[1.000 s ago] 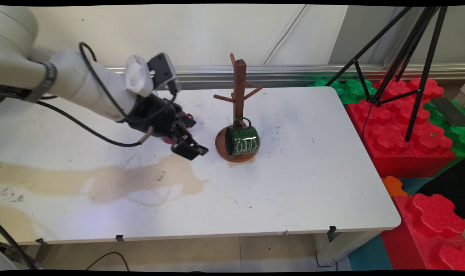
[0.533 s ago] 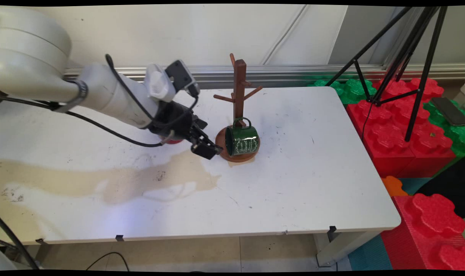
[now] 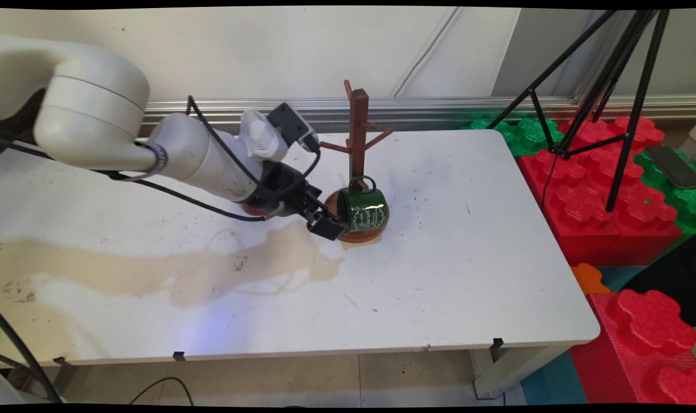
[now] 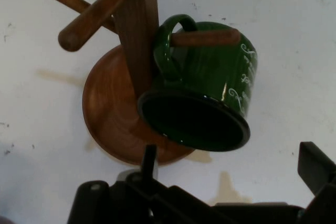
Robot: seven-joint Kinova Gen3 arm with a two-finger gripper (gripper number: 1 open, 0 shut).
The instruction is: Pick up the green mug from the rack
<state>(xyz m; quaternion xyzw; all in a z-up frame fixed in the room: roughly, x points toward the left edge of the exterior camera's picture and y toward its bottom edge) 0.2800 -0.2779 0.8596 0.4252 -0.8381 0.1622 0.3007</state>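
1. Near the middle of the white tabletop (image 3: 451,275) I see a brown wooden mug tree (image 3: 358,143) standing upright on its round wooden base (image 3: 376,232), with short pegs sticking out from the post.
2. I see a dark green enamel mug with white lettering (image 3: 363,210) hanging by its handle on a low peg, tipped on its side so that its open mouth faces the arm; it sits just above the round base.
3. My black two-finger hand (image 3: 331,221) is low over the tabletop, just beside the base's left edge and right at the mug's mouth. I cannot tell whether it touches the mug.
4. Through the hand camera I see the mug's (image 4: 210,90) dark rim straight ahead, the peg through its handle, the post (image 4: 137,30) to its left and the base (image 4: 113,111) below.
5. From that view the hand (image 4: 231,182) is spread wide, one fingertip rising at the lower left and the other at the far right edge, with nothing held between them.
6. I see my arm's pale brown shadow (image 3: 153,272) running across the left half of the tabletop up to the base.
7. Something small and red (image 3: 255,209) peeks out beneath the arm's wrist; I cannot make out what it is.
8. Off the right of the tabletop stand large red and green plastic blocks (image 3: 600,189) and a black tripod (image 3: 623,86).
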